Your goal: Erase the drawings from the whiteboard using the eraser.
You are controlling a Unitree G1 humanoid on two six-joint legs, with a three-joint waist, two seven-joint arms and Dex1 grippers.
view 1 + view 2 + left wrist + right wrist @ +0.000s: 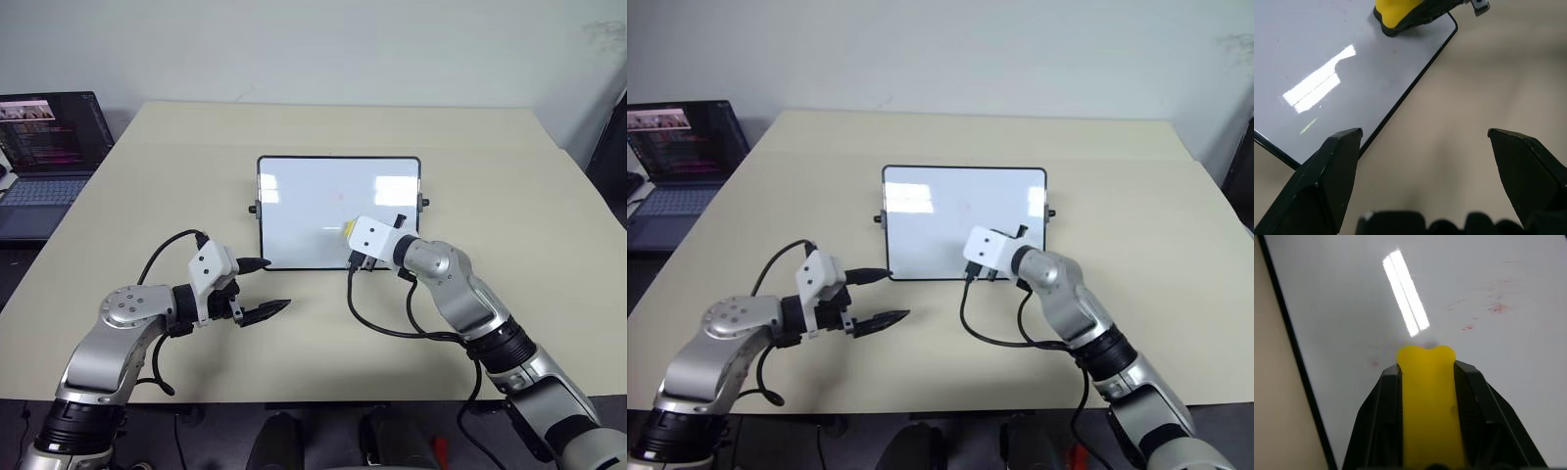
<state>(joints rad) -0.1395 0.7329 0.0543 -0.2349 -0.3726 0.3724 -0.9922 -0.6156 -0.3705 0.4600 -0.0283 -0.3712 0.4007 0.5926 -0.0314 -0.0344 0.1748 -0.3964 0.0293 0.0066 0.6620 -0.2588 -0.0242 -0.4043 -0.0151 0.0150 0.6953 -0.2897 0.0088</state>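
Note:
The whiteboard [304, 201] stands propped up in the middle of the table, glossy white in a thin black frame. My right gripper [1427, 369] is shut on the yellow eraser [1427, 396], which is at the board's lower right part [350, 228]. Of the drawings, faint red smudges [1497, 308] show on the board just above the eraser, and a tiny red speck [1375, 363] sits beside it. My left gripper [275, 284] is open, with nothing between its fingers, just off the board's lower left corner. In the left wrist view the eraser [1400, 12] shows near the board's black edge [1410, 85].
An open laptop [49, 147] stands off the table's far left side. Black cables loop from both wrists onto the beige table [323, 343] in front of the board. Small black knobs [252, 209] stick out from the board's short sides.

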